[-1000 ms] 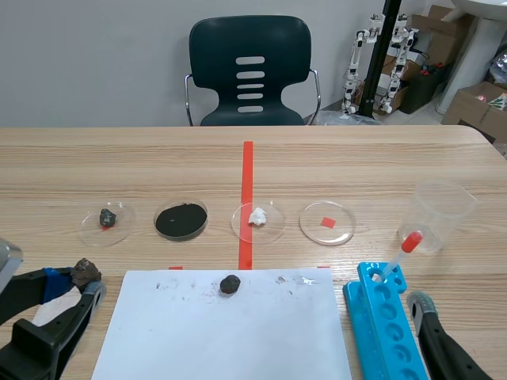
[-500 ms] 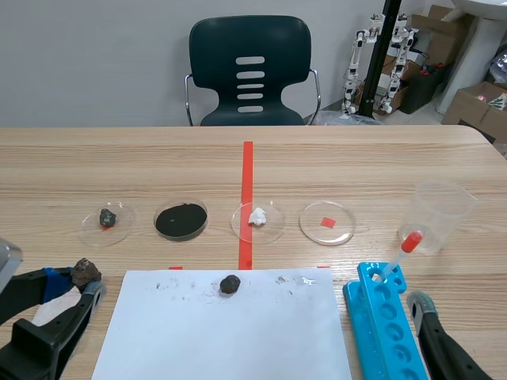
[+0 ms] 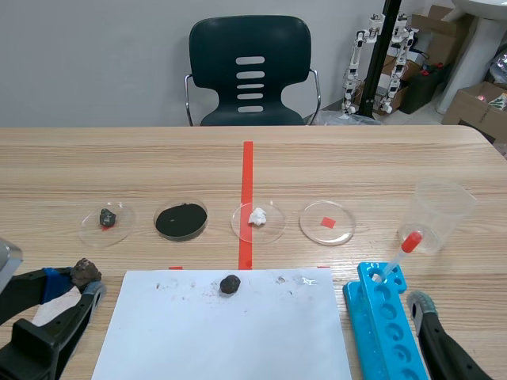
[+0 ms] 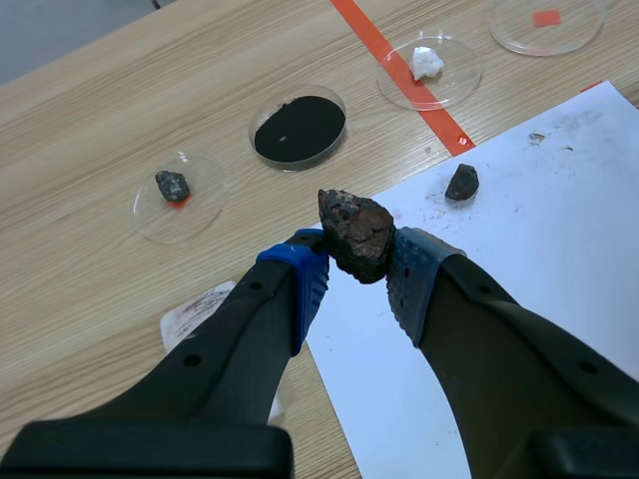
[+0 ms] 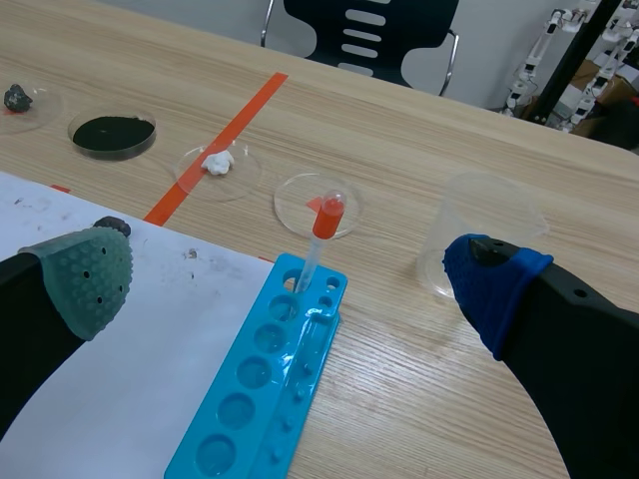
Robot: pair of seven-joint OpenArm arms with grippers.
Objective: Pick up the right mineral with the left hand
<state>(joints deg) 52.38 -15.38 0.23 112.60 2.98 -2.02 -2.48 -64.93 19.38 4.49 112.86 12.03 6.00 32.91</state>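
fingers [image 4: 230, 369]: thick, black, matte | pads [image 5: 90, 274]: dotted, one grey-green, one blue

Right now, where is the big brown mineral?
Scene view, low left: the left gripper clamps the brown mineral between its pads, left of the white paper.

White paper sheet [image 4: 559, 200] lies flat on the surface [image 3: 119, 158], ahead of and beside the left hand [image 4: 356, 271]. Small dark stone [image 4: 461, 183] sits near the sheet's far edge.

Farther ahead of that hand, a row of clear dishes:
- dish with grey stone [image 4: 205, 215]
- dish of black powder [image 4: 298, 167]
- dish with white lump [image 4: 449, 90]
- dish with orange-red square [image 4: 574, 30]

Blue well rack [image 5: 265, 384] lies just ahead of the right hand [image 5: 295, 279], with a red-bulbed dropper [image 5: 318, 239] standing in its far end. Clear cup [image 5: 489, 220] stands beyond, off to that hand's side. Dark chair [image 3: 250, 71] stands past the surface.
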